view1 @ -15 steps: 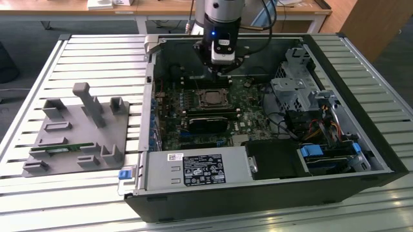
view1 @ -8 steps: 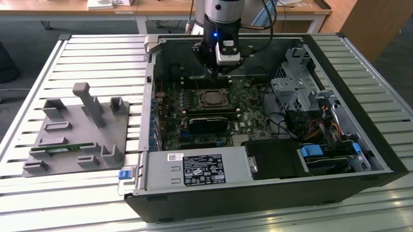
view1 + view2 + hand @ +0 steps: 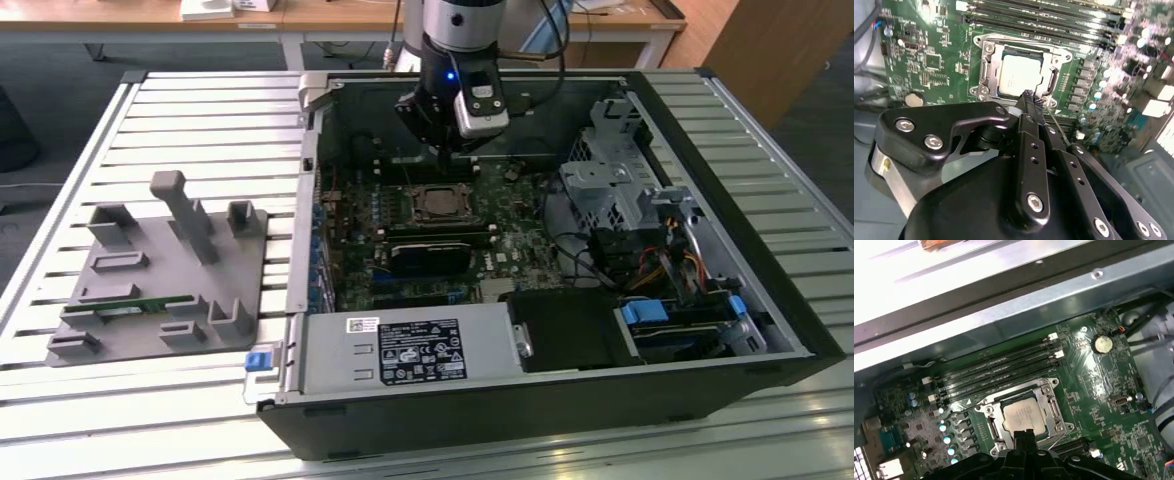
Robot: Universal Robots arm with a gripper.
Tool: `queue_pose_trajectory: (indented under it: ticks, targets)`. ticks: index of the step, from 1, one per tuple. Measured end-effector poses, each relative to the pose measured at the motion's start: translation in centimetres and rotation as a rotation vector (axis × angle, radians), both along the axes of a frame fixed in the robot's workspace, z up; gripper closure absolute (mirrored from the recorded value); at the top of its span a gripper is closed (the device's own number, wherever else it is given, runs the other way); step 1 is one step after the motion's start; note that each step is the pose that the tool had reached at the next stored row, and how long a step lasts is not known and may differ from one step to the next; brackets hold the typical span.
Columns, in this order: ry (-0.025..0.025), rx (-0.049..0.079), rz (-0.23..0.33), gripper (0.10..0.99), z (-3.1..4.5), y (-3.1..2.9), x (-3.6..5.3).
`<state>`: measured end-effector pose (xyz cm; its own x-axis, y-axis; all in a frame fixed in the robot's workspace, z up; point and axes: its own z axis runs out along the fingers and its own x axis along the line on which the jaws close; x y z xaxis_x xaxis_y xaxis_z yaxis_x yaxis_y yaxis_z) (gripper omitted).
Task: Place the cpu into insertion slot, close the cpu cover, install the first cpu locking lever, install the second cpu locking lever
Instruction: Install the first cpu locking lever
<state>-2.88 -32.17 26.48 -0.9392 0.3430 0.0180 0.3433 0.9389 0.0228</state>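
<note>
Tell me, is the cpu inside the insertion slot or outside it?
Inside. In both wrist views the cpu lies flat in the insertion slot, and the silver cpu cover frames it.

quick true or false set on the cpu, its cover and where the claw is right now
1. The cpu lies in the insertion slot. True.
2. The cpu cover stands raised, clear of the cpu. False: in both wrist views it lies down flat around the cpu.
3. The claw is shut, with its tips by the slot's edge. True.
4. The claw hangs over the grey fixture outside the case. False: in the exterior view it is inside the open computer case, above the motherboard. The fixture sits off to the exterior view's left.
</note>
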Motion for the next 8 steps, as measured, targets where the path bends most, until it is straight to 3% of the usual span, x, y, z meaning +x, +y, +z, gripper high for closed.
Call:
queue_pose_trajectory:
  ticks: [8]
  targets:
    - [0.0,0.0,0.145,0.98,-0.29,0.0,0.0]
